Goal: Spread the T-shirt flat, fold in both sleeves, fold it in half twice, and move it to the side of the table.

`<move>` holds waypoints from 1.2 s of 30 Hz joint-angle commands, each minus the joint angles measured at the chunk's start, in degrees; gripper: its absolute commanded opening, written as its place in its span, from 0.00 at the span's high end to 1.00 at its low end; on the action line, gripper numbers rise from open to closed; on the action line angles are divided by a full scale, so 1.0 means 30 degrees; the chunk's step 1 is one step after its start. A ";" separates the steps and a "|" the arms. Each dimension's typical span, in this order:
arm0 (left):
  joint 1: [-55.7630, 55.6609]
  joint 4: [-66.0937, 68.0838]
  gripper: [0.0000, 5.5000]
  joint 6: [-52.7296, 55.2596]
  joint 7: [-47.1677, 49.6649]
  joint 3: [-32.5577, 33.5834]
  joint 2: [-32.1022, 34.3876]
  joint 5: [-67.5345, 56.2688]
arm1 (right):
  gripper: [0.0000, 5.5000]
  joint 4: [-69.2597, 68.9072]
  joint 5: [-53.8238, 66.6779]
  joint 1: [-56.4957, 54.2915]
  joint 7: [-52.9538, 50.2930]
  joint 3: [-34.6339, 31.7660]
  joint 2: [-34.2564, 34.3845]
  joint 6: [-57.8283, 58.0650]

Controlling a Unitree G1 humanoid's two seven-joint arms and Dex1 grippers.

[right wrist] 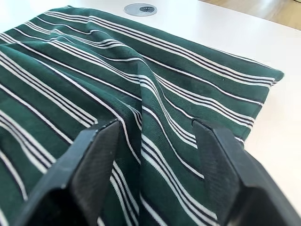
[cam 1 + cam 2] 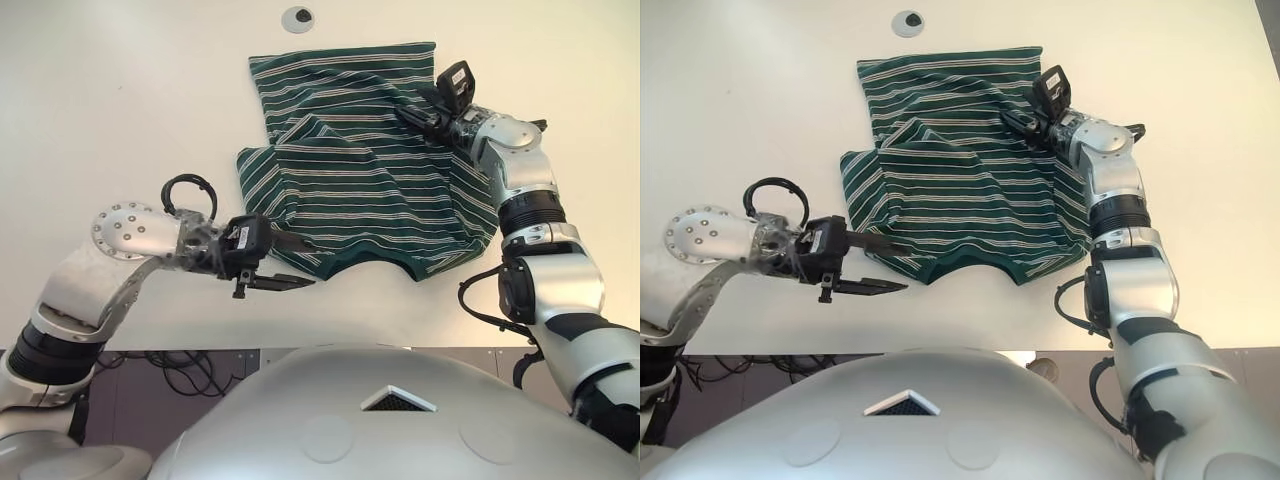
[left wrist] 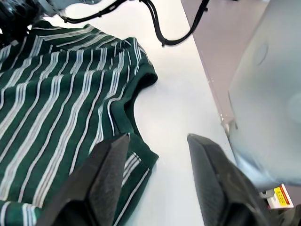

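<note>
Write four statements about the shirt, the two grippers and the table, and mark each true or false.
1. The green T-shirt with white stripes lies rumpled, with raised folds across it. True.
2. The left gripper is shut on the cloth. False: it is open at the T-shirt's near edge and holds nothing.
3. The right gripper is open over the T-shirt's far right part. True.
4. The round grey disc lies on top of the T-shirt. False: it sits in the white table beyond the T-shirt's far edge, apart from it.
</note>
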 commanded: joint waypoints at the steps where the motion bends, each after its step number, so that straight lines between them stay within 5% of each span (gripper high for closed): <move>1: 0.0776 0.1285 0.59 -0.1938 0.0008 -0.1134 0.0680 0.2765 | 0.49 0.0293 -0.0264 -0.1085 -0.0236 0.0149 0.0092 -0.0016; 10: 0.1109 0.2877 0.59 -0.2738 0.0214 -0.1309 0.0136 0.3655 | 0.49 0.1422 -0.0585 -0.0507 -0.0634 0.0602 0.0229 -0.0722; 14: 0.1976 0.0949 0.59 -0.0207 -0.2418 0.0158 0.1466 -0.1202 | 0.49 0.2150 -0.0856 -0.0492 -0.0826 0.0618 0.0158 -0.1080; 18: -0.0739 0.0973 0.59 0.2394 -0.0028 0.2300 -0.1070 -0.5379 | 0.49 0.2411 -0.0903 -0.0396 -0.0901 0.0560 0.0173 -0.1305; 24: -0.0663 0.2984 0.59 -0.1511 0.0350 -0.1343 -0.0425 0.1885 | 0.49 0.2318 -0.0872 -0.0314 -0.0898 0.0540 0.0205 -0.1213; 36: 0.1348 0.3857 0.59 -0.3441 -0.2426 -0.2875 0.2533 0.5018 | 0.49 0.4799 -0.2660 -0.1394 -0.4243 0.1340 -0.0329 -0.1990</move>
